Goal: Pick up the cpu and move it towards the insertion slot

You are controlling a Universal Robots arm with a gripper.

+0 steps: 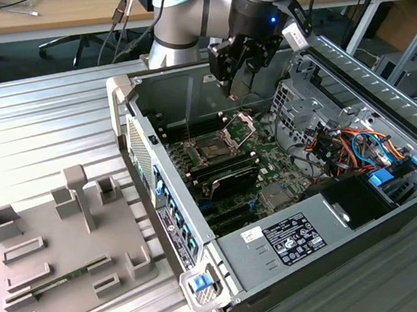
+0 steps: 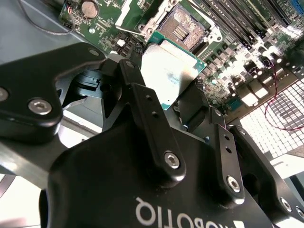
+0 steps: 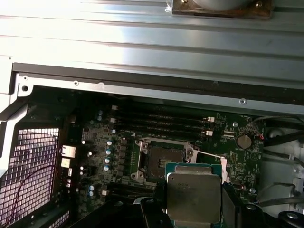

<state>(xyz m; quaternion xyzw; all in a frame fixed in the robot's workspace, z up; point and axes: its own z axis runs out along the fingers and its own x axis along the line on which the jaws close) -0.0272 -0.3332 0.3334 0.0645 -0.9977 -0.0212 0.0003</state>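
Note:
My gripper (image 1: 239, 83) hangs over the open computer case, shut on the cpu. In both wrist views the cpu (image 2: 168, 71) (image 3: 194, 197) is a flat square chip with a pale metal top, clamped at its edges between the black fingers (image 2: 142, 102) (image 3: 232, 204). The insertion slot (image 1: 214, 150) (image 2: 183, 27) (image 3: 159, 159) is a dark square socket with a silver frame on the green motherboard. Its hinged plate (image 1: 241, 127) stands raised. The cpu is above the board, just beside the socket and not touching it.
A grey tray (image 1: 59, 245) with upright holders and a thin green memory stick (image 1: 52, 283) lies on the ribbed metal table at the exterior view's left. The case walls (image 1: 132, 127), a drive cage (image 1: 293, 99), coloured cables (image 1: 345, 145) and a power supply (image 1: 288, 238) surround the board.

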